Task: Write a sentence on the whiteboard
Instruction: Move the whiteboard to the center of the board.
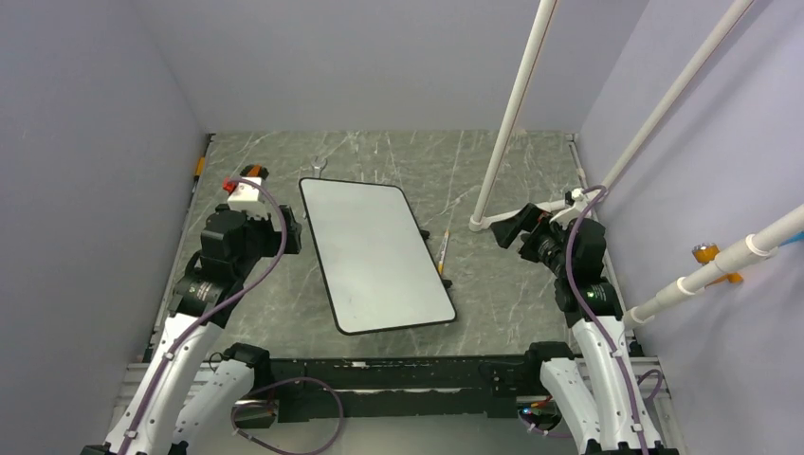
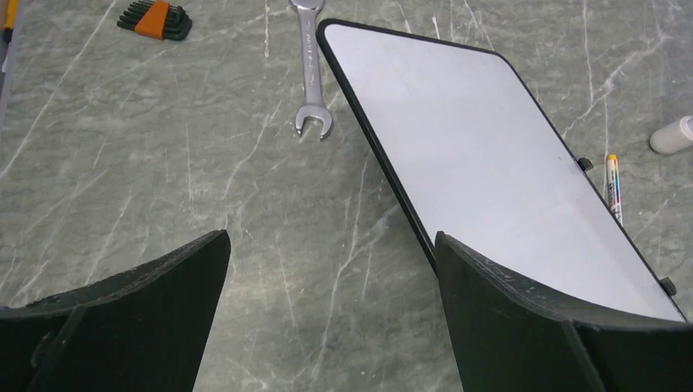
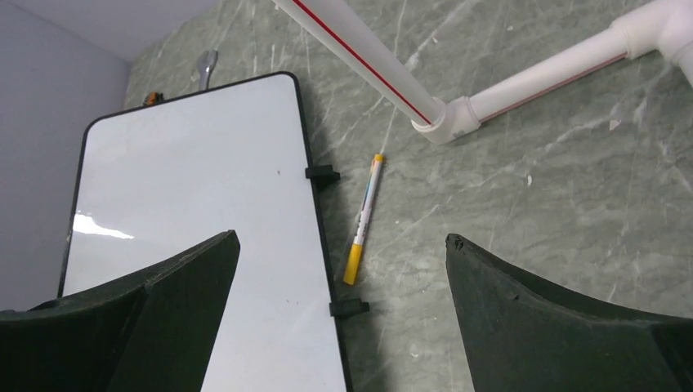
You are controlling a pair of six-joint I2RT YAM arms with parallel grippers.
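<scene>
The whiteboard (image 1: 374,251) lies flat mid-table, white with a thin black frame, and its surface is blank; no sentence shows on it. It also fills much of the left wrist view (image 2: 490,155) and the right wrist view (image 3: 204,212). A slim marker (image 1: 443,250) with a yellow cap lies on the table just right of the board, marker (image 3: 364,219), marker (image 2: 614,188). My left gripper (image 1: 292,230) hovers open at the board's left edge, empty (image 2: 331,282). My right gripper (image 1: 507,230) stands open to the right of the marker, empty (image 3: 342,286).
A silver wrench (image 2: 309,69) lies beyond the board's far left corner, and an orange hex-key set (image 2: 154,18) further left. White pipes (image 1: 512,114) rise from a foot (image 3: 445,122) on the table right of the marker. Purple walls close in on both sides.
</scene>
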